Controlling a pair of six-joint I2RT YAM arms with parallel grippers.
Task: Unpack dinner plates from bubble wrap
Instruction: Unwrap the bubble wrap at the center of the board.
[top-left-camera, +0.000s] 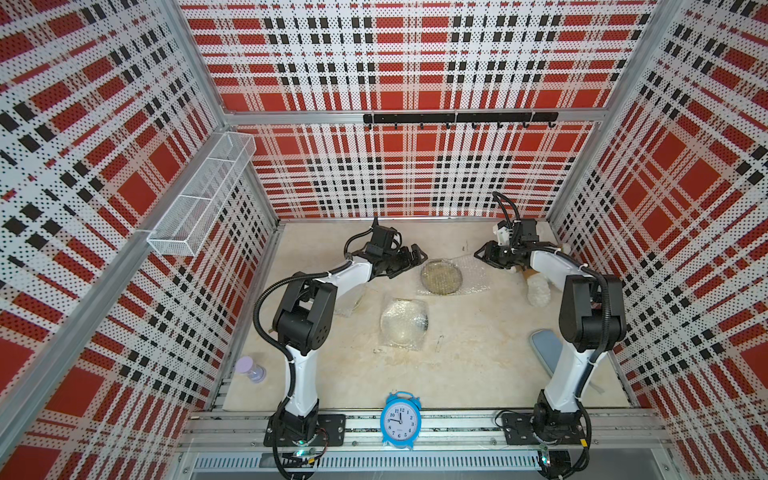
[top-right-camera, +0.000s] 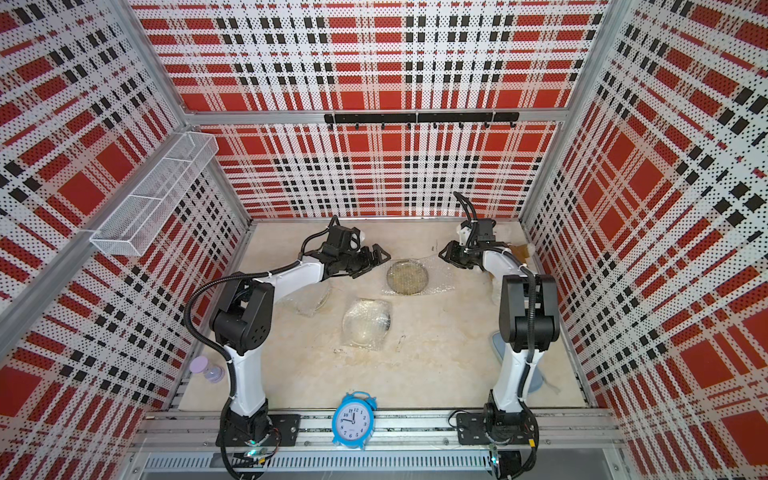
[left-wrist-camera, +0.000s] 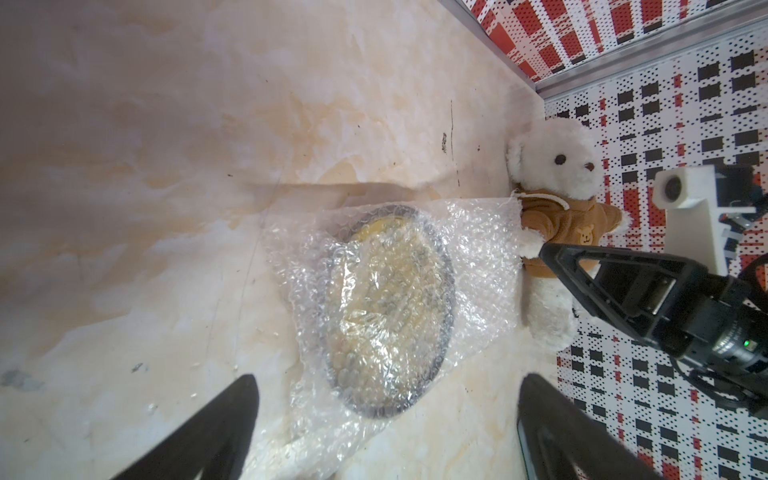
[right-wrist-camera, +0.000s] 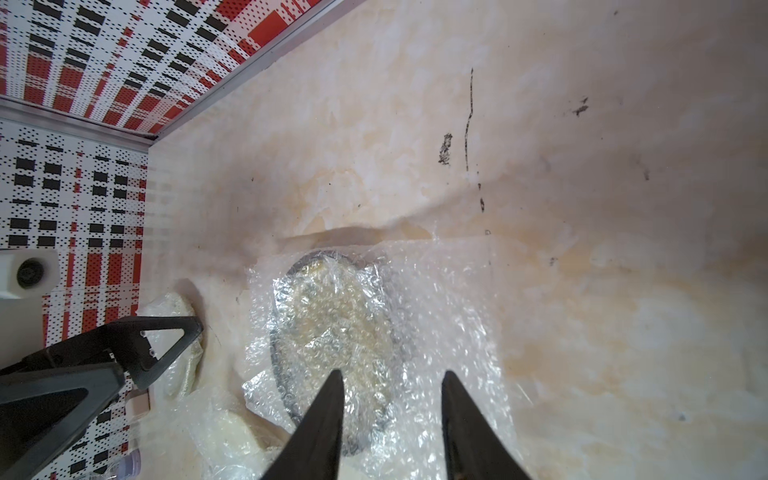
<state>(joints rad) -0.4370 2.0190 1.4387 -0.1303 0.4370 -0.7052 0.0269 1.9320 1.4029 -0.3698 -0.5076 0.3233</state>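
Note:
A yellow dinner plate with a black rim (top-left-camera: 441, 276) lies at the back middle of the table, with clear bubble wrap (top-left-camera: 471, 272) still draped loosely over it (left-wrist-camera: 386, 299). My left gripper (top-left-camera: 409, 266) hangs just left of it, wide open and holding nothing (left-wrist-camera: 388, 377). My right gripper (top-left-camera: 482, 258) hovers over the wrap's right edge; its jaws stand apart with nothing between them (right-wrist-camera: 392, 372). A cream plate fully wrapped in bubble wrap (top-left-camera: 404, 322) lies nearer the front. Another wrapped plate (top-left-camera: 351, 305) lies partly hidden under my left arm.
A white teddy bear in a brown top (left-wrist-camera: 557, 199) lies by the right wall behind my right arm. A blue alarm clock (top-left-camera: 401, 419) stands at the front rail, a purple hourglass (top-left-camera: 249, 370) at front left, a grey-blue pad (top-left-camera: 546, 349) at right.

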